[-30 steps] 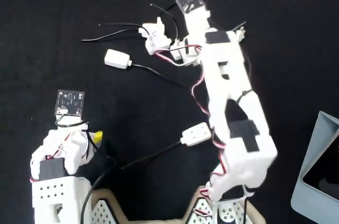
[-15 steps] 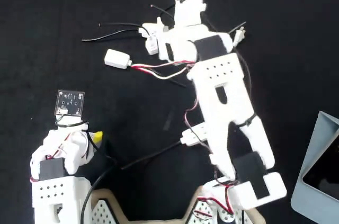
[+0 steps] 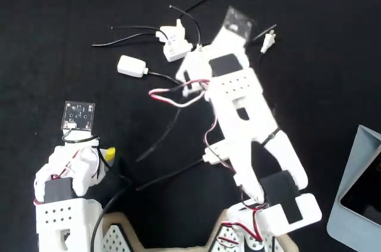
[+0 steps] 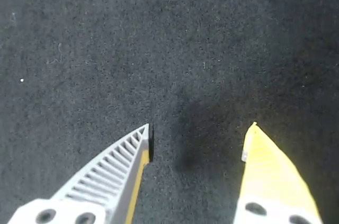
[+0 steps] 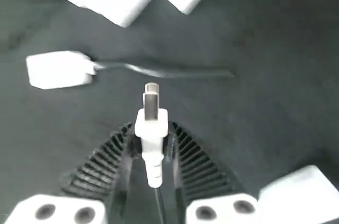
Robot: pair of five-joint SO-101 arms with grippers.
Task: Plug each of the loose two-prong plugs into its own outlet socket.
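My right gripper is shut on a white two-prong plug, prongs pointing out ahead. In the high view that gripper hangs over the table's middle, a short way from a small white outlet socket lying to its left with a black cable. A second socket with a plug in it sits just beyond. A third socket lies partly under the right arm. Another loose plug rests at the far right. My left gripper is open over bare black cloth at the near left.
Thin black cables trail across the far left of the cloth, and one runs down the middle. A grey-blue tray stands at the right edge. Bare cloth lies between the left arm and the sockets.
The right arm has drawn back from the far socket cluster toward the table's middle, holding the plug, its black cable now trailing behind. The left arm has stayed still.
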